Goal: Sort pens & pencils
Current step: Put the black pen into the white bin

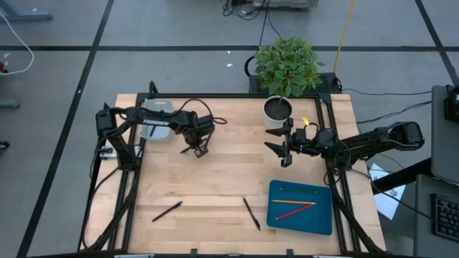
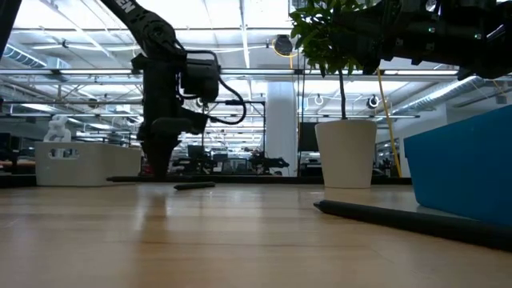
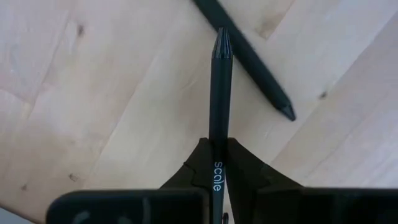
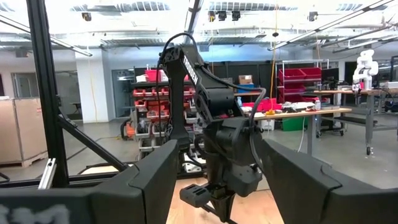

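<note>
**Left gripper clamps a pen**

High view: left gripper (image 1: 199,149) down at the table's (image 1: 215,186) back-left; right gripper (image 1: 285,150) raised, fingers apart; pencils (image 1: 295,204) in the blue tray (image 1: 281,218).

Left wrist view: fingers (image 3: 245,168) pinch a pen (image 3: 219,87) over a second pen (image 3: 249,56).

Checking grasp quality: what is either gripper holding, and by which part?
The left gripper pinches a black pen partway along its barrel, tip pointing forward. The right gripper is open, holding nothing.

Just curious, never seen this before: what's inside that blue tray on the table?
In the blue tray lie three thin pencils: a green one, an orange one and a red one, seen from above. From table height its wall hides the inside completely.
</note>
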Controlling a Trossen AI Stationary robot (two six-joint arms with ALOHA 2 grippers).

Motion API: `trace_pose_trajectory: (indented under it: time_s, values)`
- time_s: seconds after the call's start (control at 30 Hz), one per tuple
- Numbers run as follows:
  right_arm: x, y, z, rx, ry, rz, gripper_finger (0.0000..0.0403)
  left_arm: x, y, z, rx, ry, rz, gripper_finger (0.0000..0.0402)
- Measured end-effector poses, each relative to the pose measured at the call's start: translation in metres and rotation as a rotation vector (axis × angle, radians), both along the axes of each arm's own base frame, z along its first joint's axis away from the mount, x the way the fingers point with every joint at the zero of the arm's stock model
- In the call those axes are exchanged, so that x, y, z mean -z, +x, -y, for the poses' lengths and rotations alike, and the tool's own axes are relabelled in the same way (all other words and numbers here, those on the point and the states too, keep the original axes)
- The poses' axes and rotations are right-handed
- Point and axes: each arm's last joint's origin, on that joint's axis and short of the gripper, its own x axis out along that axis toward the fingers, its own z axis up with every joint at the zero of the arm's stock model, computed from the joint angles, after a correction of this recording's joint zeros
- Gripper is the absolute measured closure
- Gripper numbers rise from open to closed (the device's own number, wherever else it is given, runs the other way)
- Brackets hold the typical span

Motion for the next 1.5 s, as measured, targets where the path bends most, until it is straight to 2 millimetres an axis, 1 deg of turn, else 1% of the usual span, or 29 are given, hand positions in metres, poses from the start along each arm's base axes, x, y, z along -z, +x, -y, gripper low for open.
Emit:
trace_pose_trajectory:
  time_s: [0.2,0.33,0.43,0.5,0.6,0.67,0.77,0.83,0.9,1.03,1.2,1.27,1.33,1.5]
  values:
    - [0.000,0.000,0.000,0.000,0.000,-0.001,0.0184,-0.020,0.008,-0.003,0.026,0.000,-0.006,0.0383]
    - [0.000,0.000,0.000,0.000,0.000,-0.001,0.0184,-0.053,0.011,-0.003,0.048,0.059,0.067,0.0383]
    - [0.001,0.000,0.000,0.000,0.000,-0.006,0.0184,-0.082,0.006,0.000,0.055,0.128,0.194,0.0383]
    - [0.001,0.000,0.000,0.000,0.001,-0.013,0.0184,-0.104,0.001,0.005,0.052,0.179,0.323,0.0383]
    - [0.001,0.000,0.000,0.000,0.001,-0.015,0.0184,-0.132,-0.012,0.018,0.065,0.243,0.499,0.0383]
    - [0.002,0.000,0.000,0.000,0.001,-0.018,0.0184,-0.147,-0.020,0.029,0.094,0.283,0.654,0.0383]
    - [0.002,0.000,0.000,0.000,0.001,-0.017,0.0184,-0.160,-0.032,0.049,0.163,0.330,0.896,0.0383]
    - [0.002,0.000,0.000,0.000,0.001,-0.018,0.0184,-0.158,-0.039,0.061,0.213,0.353,1.046,0.0383]
    - [0.002,0.001,0.000,-0.006,0.007,-0.022,0.0184,-0.151,-0.046,0.072,0.253,0.376,1.178,0.0383]
    - [0.006,0.001,-0.001,-0.019,0.028,-0.059,0.0184,-0.125,-0.056,0.085,0.287,0.386,1.352,0.0383]
    - [0.014,0.003,-0.002,-0.027,0.032,-0.142,0.0184,-0.087,-0.067,0.095,0.317,0.362,1.394,0.0383]
    - [0.018,0.007,-0.004,-0.035,0.031,-0.189,0.0184,-0.077,-0.071,0.096,0.322,0.360,1.409,0.0383]
    - [0.021,0.013,-0.006,-0.044,0.025,-0.230,0.0184,-0.072,-0.073,0.096,0.320,0.362,1.412,0.0383]
    - [0.025,0.037,-0.013,-0.060,-0.068,-0.319,0.0184,-0.073,-0.075,0.094,0.315,0.370,1.421,0.0383]
